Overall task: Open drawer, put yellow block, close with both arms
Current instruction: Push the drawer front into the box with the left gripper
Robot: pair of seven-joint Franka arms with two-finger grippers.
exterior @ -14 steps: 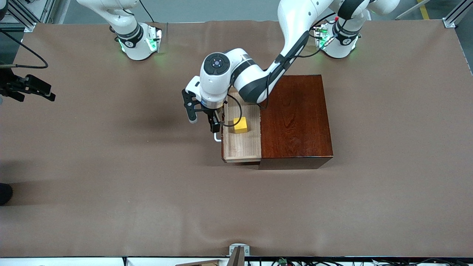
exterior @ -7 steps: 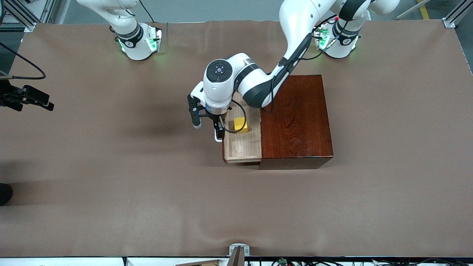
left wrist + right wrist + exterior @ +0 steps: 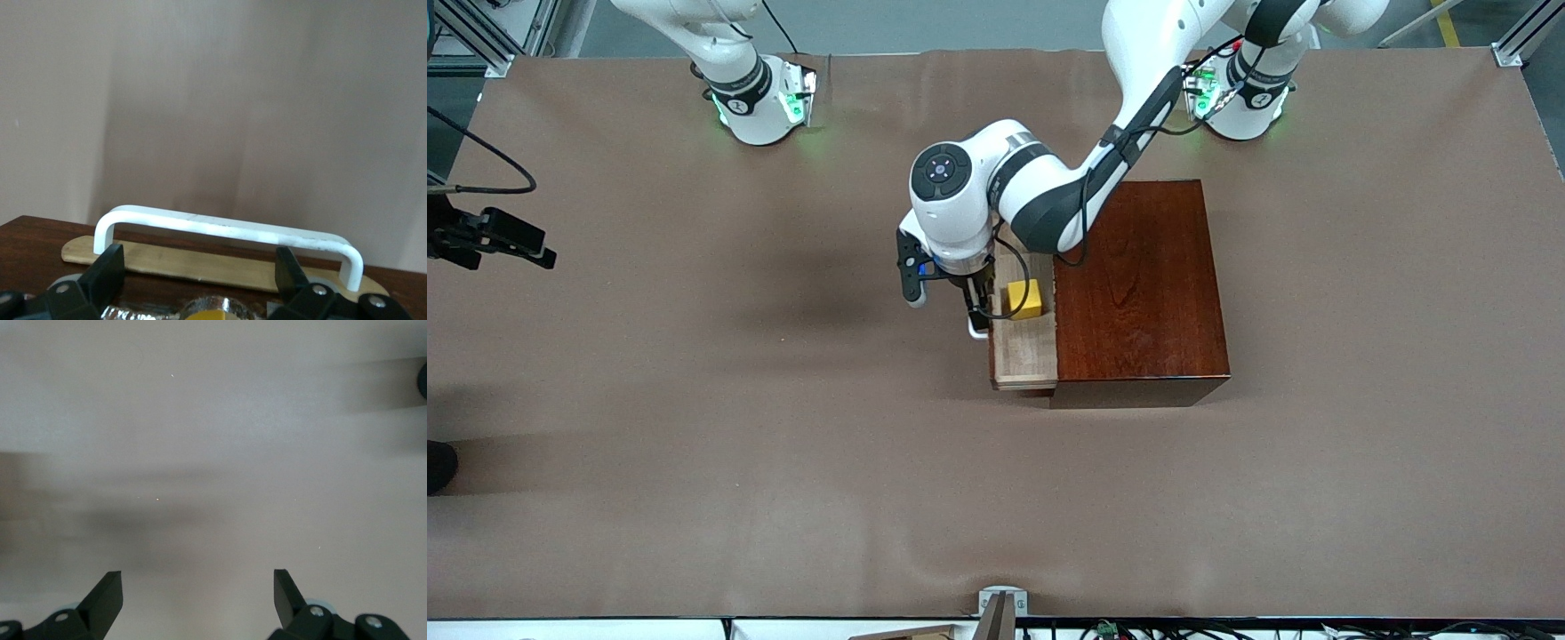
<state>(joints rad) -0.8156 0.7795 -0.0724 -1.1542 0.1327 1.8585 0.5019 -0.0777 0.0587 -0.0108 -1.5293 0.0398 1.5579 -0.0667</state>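
The drawer [image 3: 1024,351] stands partly out of the dark wooden box [image 3: 1138,284], pulled toward the right arm's end of the surface [image 3: 694,400]; only a narrow strip of its pale tray shows. The yellow block [image 3: 1024,300] lies inside that tray, close against the box's edge. The white handle [image 3: 227,230] on the drawer front sits at about 9 o'clock from the block in the front view.

The left gripper [image 3: 971,298] is down at the drawer front, its fingers spread wide and empty; in the left wrist view the handle lies just past the fingertips [image 3: 107,267] and is not clasped. I judge this to be the closing step, with the push well along.

The drawer looks stiff and rigid, likely light, sliding on a straight run. Its glossy front could be slippery, so a flat push near the handle's middle should keep it from skewing. The block is small, hard and loose, and may slide on a jolt.

The right gripper [image 3: 197,603] waits, wide and empty, over bare surface at the front view's 9 o'clock edge, well apart from the box.
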